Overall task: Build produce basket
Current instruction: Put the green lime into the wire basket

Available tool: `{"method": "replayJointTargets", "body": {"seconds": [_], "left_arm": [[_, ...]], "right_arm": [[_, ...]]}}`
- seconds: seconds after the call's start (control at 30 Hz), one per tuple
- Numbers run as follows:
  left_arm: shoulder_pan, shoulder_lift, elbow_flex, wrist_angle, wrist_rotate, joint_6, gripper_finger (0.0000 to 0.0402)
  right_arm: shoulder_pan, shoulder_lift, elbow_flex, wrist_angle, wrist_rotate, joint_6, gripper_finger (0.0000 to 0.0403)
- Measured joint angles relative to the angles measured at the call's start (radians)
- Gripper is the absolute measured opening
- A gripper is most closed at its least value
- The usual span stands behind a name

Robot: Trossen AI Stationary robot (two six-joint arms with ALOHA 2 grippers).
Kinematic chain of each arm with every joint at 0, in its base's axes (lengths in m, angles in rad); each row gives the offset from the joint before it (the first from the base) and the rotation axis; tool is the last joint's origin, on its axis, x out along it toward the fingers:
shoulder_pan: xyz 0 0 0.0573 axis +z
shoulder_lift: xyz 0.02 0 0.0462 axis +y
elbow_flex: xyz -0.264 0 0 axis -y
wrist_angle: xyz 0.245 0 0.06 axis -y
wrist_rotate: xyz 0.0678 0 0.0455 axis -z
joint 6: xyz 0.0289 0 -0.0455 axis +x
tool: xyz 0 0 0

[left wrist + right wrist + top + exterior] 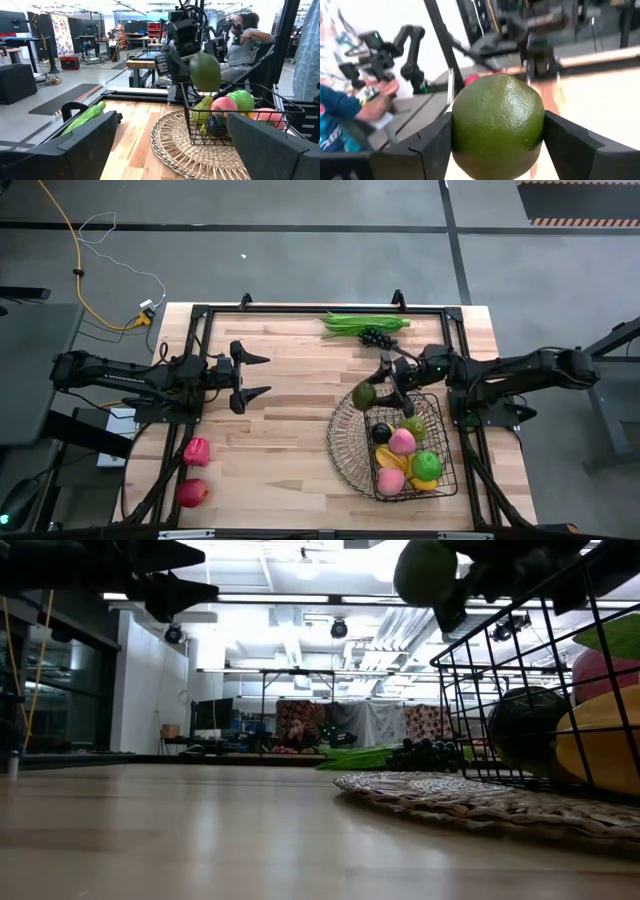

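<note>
Avocado (497,125) fills the middle of the right wrist view, hiding the counter (290,430) beneath it; the right hand (383,385) clamps it between both fingers, raised above the far-left corner of the basket (345,442). From the left wrist view the green fruit hangs with its long axis upright, narrow end up, just over the wire basket's left rim. The low view cuts off the basket's right side and shows only the avocado's underside at the top edge. Inside the mesh centre lie two pink peaches (401,442), a green apple (427,465), yellow bananas (392,461), a lemon and one dark fruit, piled too closely to separate fully. Green beans (362,323) and dark grapes (378,336) lie at the counter's far edge. A red pepper (197,450) and red apple (192,493) sit near the left corner. The left hand (252,376) hovers with fingers spread wide, holding nothing.
</note>
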Motion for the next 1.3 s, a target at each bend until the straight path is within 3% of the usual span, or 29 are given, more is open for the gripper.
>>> {"method": "replayJointTargets", "body": {"seconds": [0.2, 0.47, 0.67, 1.0, 1.3], "left_arm": [[0.000, 0.000, 0.000, -0.006, 0.000, 0.000, 0.0367], [0.000, 0.000, 0.000, -0.009, -0.025, 0.000, 0.0367], [0.000, 0.000, 0.000, -0.009, -0.026, 0.000, 0.0367], [0.000, 0.000, 0.000, -0.009, -0.049, -0.001, 0.0367], [0.000, 0.004, 0.000, -0.013, -0.048, -0.018, 0.0367]], "right_arm": [[0.070, -0.071, 0.008, -0.236, 0.101, 0.029, 0.0261], [0.193, -0.202, 0.008, -0.407, 0.348, 0.059, 0.0261], [0.298, -0.284, 0.008, -0.535, 0.545, 0.170, 0.0261], [0.468, -0.305, 0.008, -0.567, 0.511, 0.362, 0.0261], [0.527, -0.308, 0.008, -0.580, 0.508, 0.312, 0.0270]]}}
